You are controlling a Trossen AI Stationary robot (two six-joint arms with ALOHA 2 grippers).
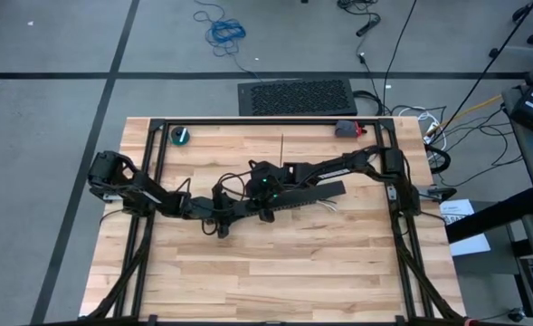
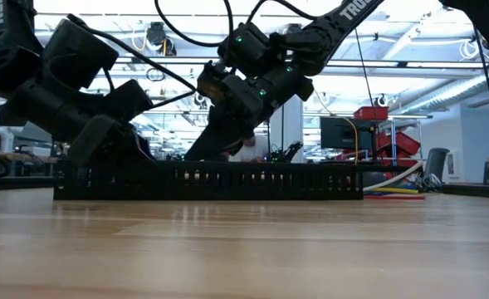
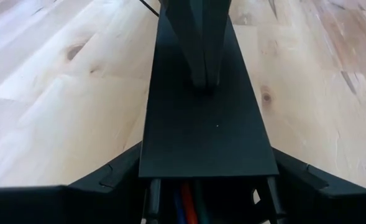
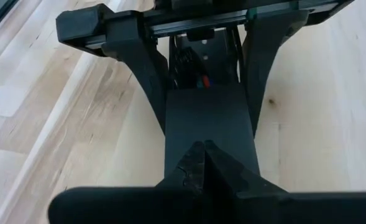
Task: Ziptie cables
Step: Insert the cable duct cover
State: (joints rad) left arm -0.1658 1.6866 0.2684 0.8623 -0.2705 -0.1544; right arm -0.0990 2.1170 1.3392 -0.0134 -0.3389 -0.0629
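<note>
We straddle one end of the black duct with our left gripper, fingers spread along both its sides, likely to steady it. The cables lie inside, between those fingers. Our right gripper, closed and empty, presses on the duct's cover just ahead, probably seating it.

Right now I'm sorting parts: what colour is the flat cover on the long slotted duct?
Plain matte black flat cover, clearest in the left wrist view.
</note>
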